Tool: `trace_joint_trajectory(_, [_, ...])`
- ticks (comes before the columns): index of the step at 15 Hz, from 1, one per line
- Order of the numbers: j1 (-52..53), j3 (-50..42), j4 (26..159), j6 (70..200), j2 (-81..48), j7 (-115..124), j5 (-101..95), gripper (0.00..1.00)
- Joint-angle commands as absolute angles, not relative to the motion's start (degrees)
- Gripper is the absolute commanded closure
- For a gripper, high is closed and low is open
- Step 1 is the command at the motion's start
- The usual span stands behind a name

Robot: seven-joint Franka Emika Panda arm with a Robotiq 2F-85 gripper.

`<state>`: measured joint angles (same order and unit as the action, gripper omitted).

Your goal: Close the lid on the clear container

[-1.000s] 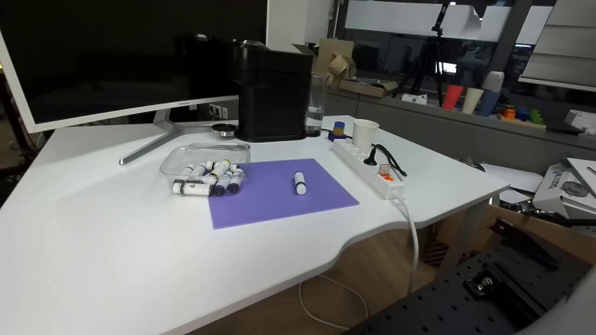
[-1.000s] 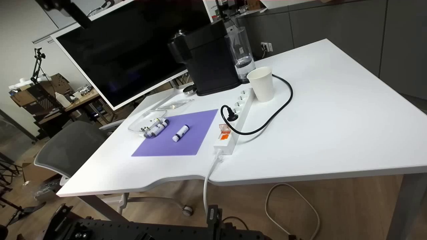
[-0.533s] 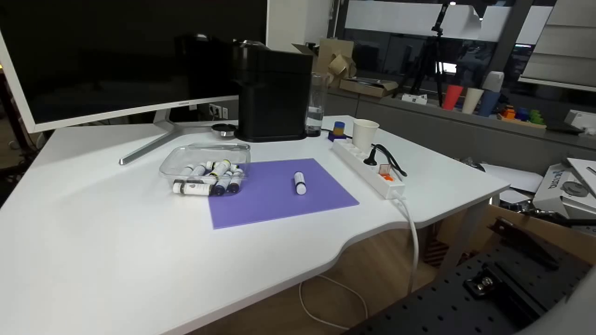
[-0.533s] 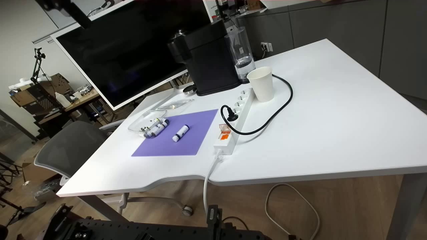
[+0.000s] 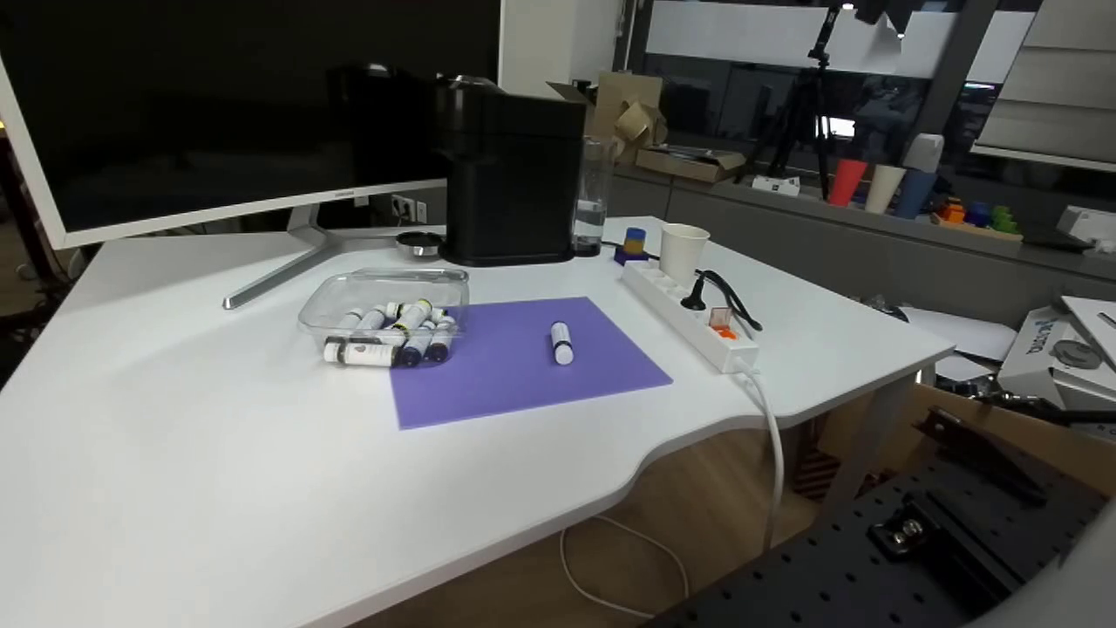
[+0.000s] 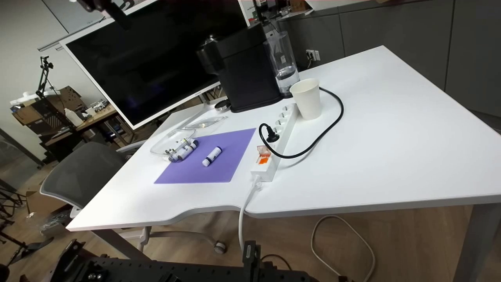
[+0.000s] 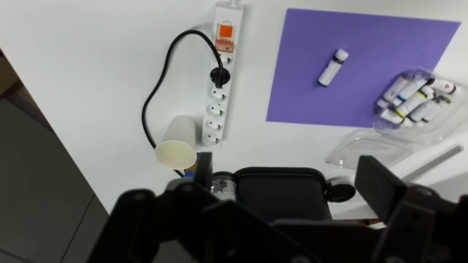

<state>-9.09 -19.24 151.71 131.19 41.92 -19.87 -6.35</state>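
The clear container (image 7: 448,122) is a shallow transparent tub with several white cylinders with dark ends in it. It sits on the table at the mat's corner; both exterior views show it (image 5: 323,305) (image 6: 168,145). The lid (image 7: 373,149) is thin, glossy and transparent. It lies open beside the tub along one edge, on the monitor side (image 6: 205,123); in an exterior view it shows only as a rim behind the tub. My gripper (image 7: 287,164) is open and empty, high above the table, with both fingers apart from the lid. Its dark tip shows at the top of an exterior view (image 6: 117,15).
A purple mat (image 7: 310,98) bears a loose white cylinder (image 7: 332,68). A tall black box (image 5: 514,183) and a clear water tank (image 5: 590,201) stand at the back, near the monitor (image 5: 244,96). A power strip (image 7: 223,91) with a black cable and a paper cup (image 7: 177,142) stand beside the mat.
My gripper has moved to the right at the top of an exterior view, and a dark part of it now shows at another view's top edge. The tub, lid and cylinders have not moved.
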Motion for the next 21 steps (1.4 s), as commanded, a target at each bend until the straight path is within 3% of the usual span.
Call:
trace_joint_trajectory(1, [-6.7,-18.32,146.36,137.99,27.68,-14.09,-1.06,0.0])
trace_joint_trajectory(6, [0.64,-18.93,138.05,139.82,9.54,-9.3,6.39,0.0])
trace_joint_trajectory(10, [4.31,-18.74,127.52,132.18,-3.96,-16.99,25.34,0.0])
trace_joint_trajectory(14, [-4.04,-10.29,117.67,120.09,-14.02,-25.91,40.31,0.0])
trace_joint_trajectory(21, [-6.98,-7.55,117.46,119.59,-15.18,-24.28,38.58,0.0])
